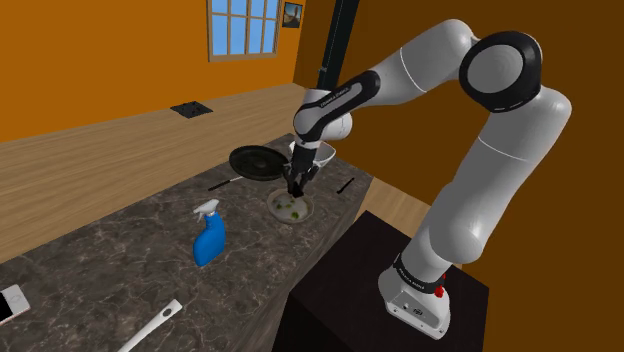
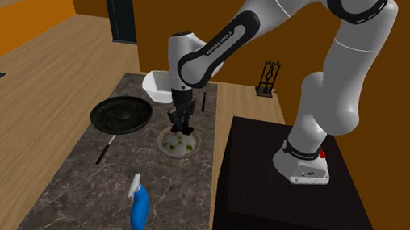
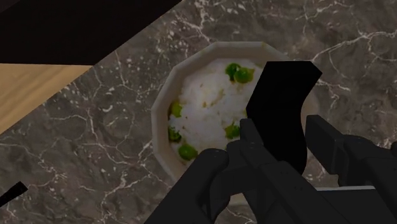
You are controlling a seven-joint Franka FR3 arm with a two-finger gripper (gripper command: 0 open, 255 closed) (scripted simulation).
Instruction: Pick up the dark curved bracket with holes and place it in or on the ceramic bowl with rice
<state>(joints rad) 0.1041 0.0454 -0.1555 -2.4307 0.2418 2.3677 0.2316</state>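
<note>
Orange walls (image 1: 100, 60) and a pale plank floor (image 1: 120, 140) surround a dark marble counter (image 1: 110, 250) veined in white. In the shoulder view you have a paned window (image 1: 245, 27) at 11 o'clock. The black stand (image 1: 350, 290) is at 5 o'clock, with the arm reaching over the counter from it.

Take the rice bowl (image 1: 274, 210) as your centre in that view. The black frying pan (image 1: 258, 160) sits at 10 o'clock. A white bowl (image 1: 322, 155) sits at 1 o'clock, partly behind the arm's wrist. A blue spray bottle (image 1: 209, 238) lies at 8 o'clock, well apart. That view also gives you the counter's near end, with a flat white device (image 1: 12, 302) at the edge and a white long-handled tool (image 1: 150, 327) at 7 o'clock.

The second exterior view looks down the counter from higher up. It adds a small dark rack (image 2: 268, 76) standing on the floor by the wall at 1 o'clock.

Your gripper (image 1: 296, 188) hangs straight down, right above the rice bowl. The wrist view gives you the close detail of white rice dotted with green peas. It also shows the bracket (image 3: 283, 102), a black angled shape clasped between the narrowly set fingers (image 3: 324, 137) over the bowl's edge. You can't make out its holes. It looks just clear of the rice, though you can't be sure from these angles.
</note>
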